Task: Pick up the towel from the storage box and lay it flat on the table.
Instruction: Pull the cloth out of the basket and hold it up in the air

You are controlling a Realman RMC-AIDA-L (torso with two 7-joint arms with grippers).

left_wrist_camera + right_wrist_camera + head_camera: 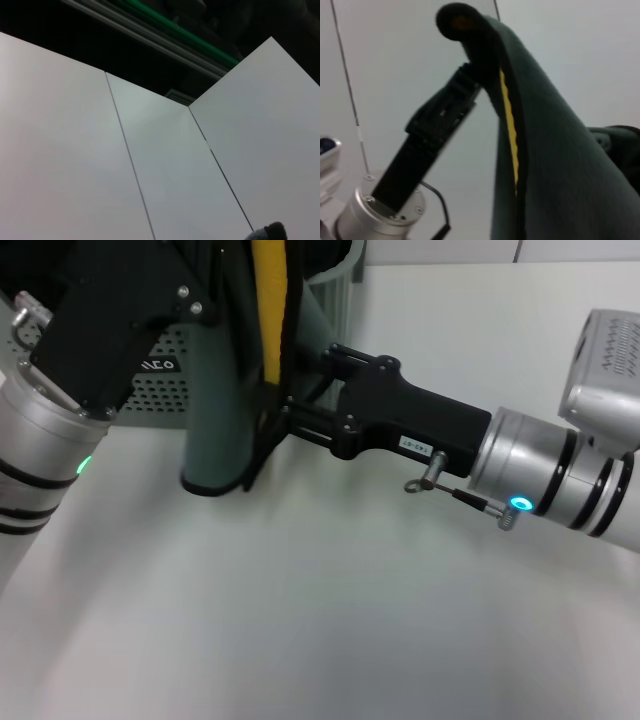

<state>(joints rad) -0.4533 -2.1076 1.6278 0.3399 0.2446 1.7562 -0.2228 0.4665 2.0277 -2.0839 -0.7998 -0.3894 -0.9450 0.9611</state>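
The towel point(225, 390) hangs in a long fold, grey-green outside with a yellow strip and a black border. Its low end is just over the white table point(320, 620). In the right wrist view my left gripper point(470, 75) is shut on the towel's point(545, 165) top corner. The left gripper's black body shows in the head view, at the upper left. A tip of the towel point(267, 232) shows in the left wrist view. My right gripper point(278, 422) reaches in from the right to the towel's black edge, about halfway down. The storage box point(160, 380) stands behind, partly hidden.
The box's dark label point(155, 366) peeks out beside the left arm. White wall panels point(165, 165) with thin seams stand behind the scene. Bare tabletop spreads across the front and the right.
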